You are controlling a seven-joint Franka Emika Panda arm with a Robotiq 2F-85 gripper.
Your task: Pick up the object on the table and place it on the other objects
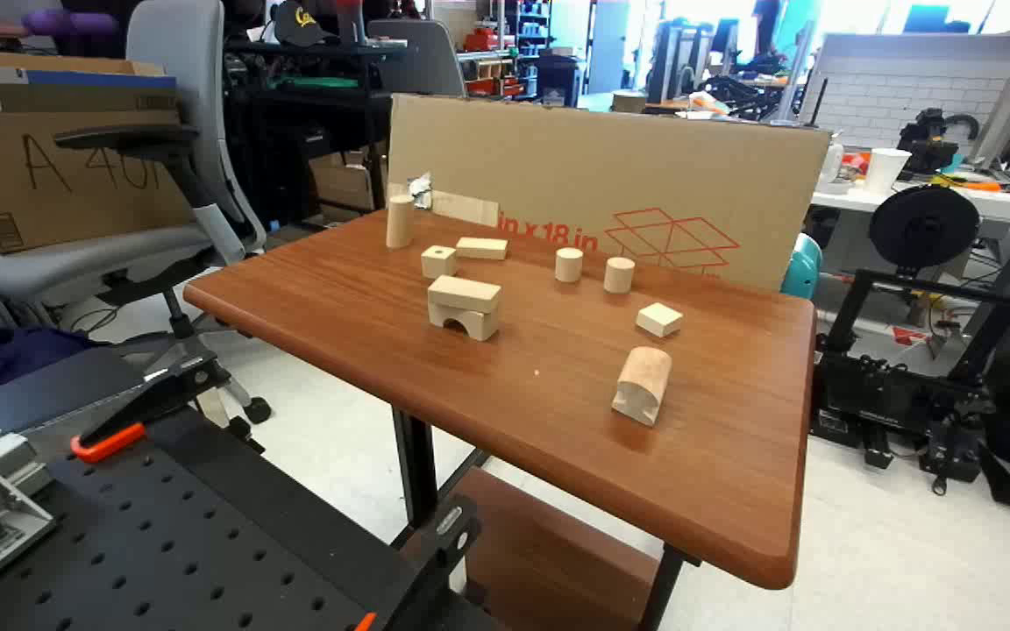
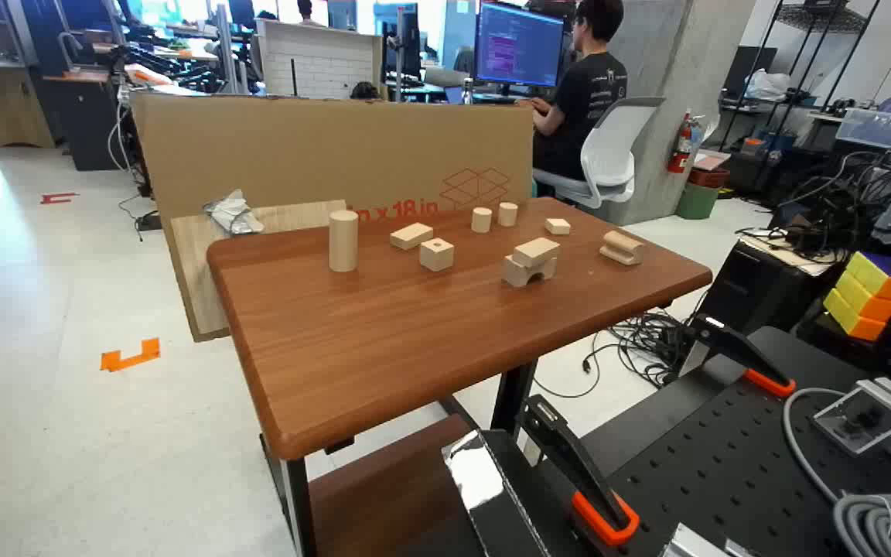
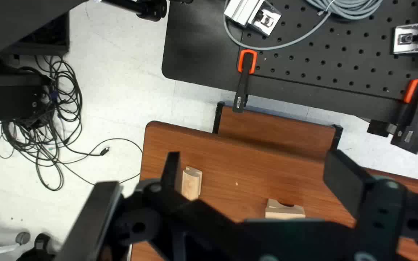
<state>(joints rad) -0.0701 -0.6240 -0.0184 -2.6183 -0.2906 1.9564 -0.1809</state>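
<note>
The object, a small pale cube-like wooden block with a dark spot on top, stands on the table in both exterior views (image 1: pixel 438 262) (image 2: pixel 436 255); it is hidden in the wrist view. The other objects are a bridge-shaped block (image 1: pixel 442 317) (image 2: pixel 520 273) with an arch notch in its underside and an oblong block (image 1: pixel 465 293) (image 2: pixel 537 252) lying on top. This pile also shows partly in the wrist view (image 3: pixel 285 211), cut off by the gripper body. My gripper (image 3: pixel 253 159) is open and empty, high above the table, its fingers wide apart. It is outside both exterior views.
On the table (image 1: pixel 522 412) stand a tall cylinder (image 1: pixel 400 221), a flat oblong block (image 1: pixel 481 249), two short cylinders (image 1: pixel 569 265) (image 1: pixel 619 275), a small flat block (image 1: pixel 659 320) and a rounded grooved block (image 1: pixel 643 386). A cardboard sheet (image 1: pixel 558 166) stands behind. A black perforated bench (image 3: pixel 303 72) adjoins.
</note>
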